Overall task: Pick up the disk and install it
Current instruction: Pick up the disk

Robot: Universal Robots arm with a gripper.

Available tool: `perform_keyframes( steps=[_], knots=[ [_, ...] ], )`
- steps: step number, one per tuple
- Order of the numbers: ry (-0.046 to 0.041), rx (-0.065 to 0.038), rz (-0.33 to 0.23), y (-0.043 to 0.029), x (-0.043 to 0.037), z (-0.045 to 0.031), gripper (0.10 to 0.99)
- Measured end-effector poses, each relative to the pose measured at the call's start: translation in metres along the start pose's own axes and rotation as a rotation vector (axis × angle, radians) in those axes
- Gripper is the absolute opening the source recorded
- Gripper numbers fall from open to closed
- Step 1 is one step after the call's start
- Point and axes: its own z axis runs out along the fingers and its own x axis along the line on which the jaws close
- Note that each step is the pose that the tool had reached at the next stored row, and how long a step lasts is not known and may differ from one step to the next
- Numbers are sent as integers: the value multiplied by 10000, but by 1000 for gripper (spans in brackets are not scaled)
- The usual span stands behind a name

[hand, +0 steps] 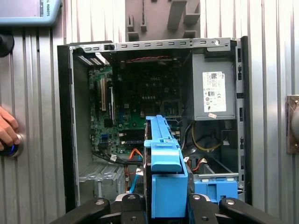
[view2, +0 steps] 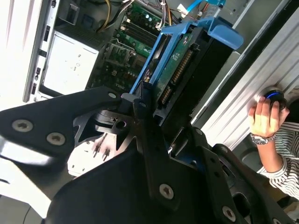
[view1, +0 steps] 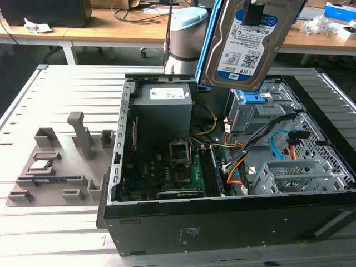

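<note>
bench [view1: 55,94]: slatted metal, carrying the open computer case [view1: 222,228].
computer case: on its side, motherboard [view1: 167,172] exposed.
disk [view1: 247,44]: in the air above the case, label outward.
claw [hand: 166,205]: clamped on the disk's flat faces.
hand [hand: 7,130]: on a button [hand: 11,149] at the bench.

Wooden desks [view1: 105,31] stand behind a slatted table [view1: 55,239].
</note>
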Motion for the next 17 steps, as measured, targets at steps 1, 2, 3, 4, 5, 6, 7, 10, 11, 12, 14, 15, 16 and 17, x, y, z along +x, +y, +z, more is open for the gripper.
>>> perform_keyframes(
  steps=[1,2,3,4,5,6,7,10,11,12,14,15,16,17],
  knots=[
    [8,0,-1,0,13,2,365],
    [13,1,0,-1,20,3,365],
    [18,1,0,-1,27,4,365],
    [28,1,0,-1,42,7,365],
    [39,1,-1,-2,57,9,365],
    [46,1,0,-2,68,11,365],
    [55,2,0,-2,79,13,365],
    [76,2,0,-3,106,17,365],
    [81,2,0,-3,113,18,365],
    [92,3,0,-4,129,21,365],
    [105,3,-1,-4,147,23,365],
    [113,3,-1,-5,165,25,365],
    [118,4,-1,-6,187,29,365],
    [125,4,0,-6,208,31,365]
  ],
)
